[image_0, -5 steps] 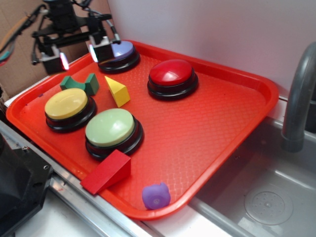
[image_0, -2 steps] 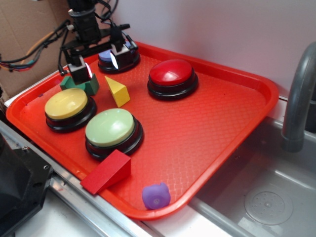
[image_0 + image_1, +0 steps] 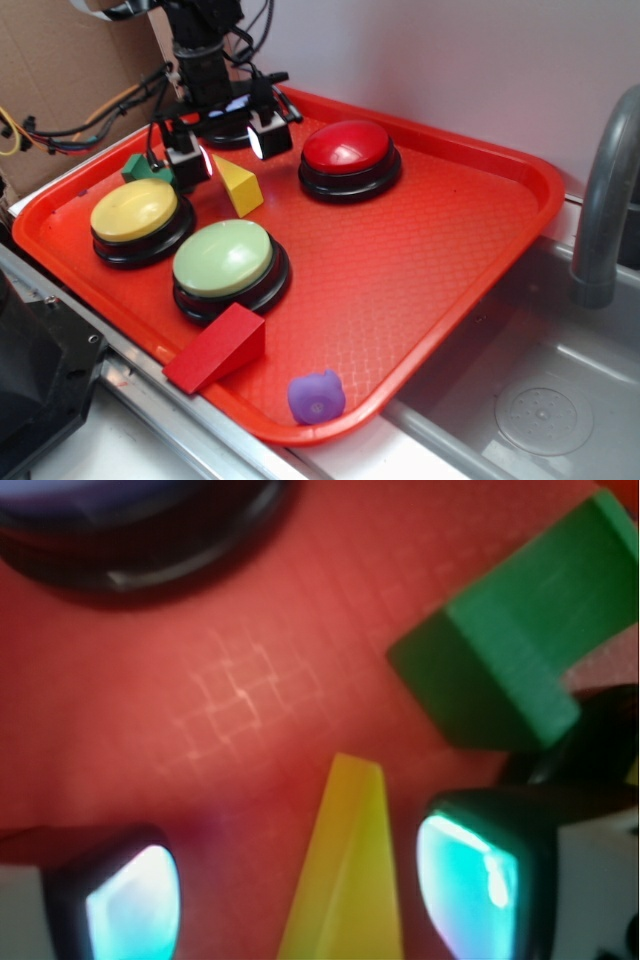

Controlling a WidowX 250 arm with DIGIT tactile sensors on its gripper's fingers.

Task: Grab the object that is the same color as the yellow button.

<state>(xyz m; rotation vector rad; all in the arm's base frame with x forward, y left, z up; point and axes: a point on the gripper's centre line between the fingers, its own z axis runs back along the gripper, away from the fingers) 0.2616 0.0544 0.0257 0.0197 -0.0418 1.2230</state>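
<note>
End effector (image 3: pixel 227 153) hangs low over the red tray (image 3: pixel 420 260) with its fingers (image 3: pixel 480 880) spread apart, one on either side of the yellow wedge (image 3: pixel 237 185), not touching it. Just beside sits the green block (image 3: pixel 515 650); the yellow button (image 3: pixel 136 214) lies near, toward the tray's front edge.
</note>
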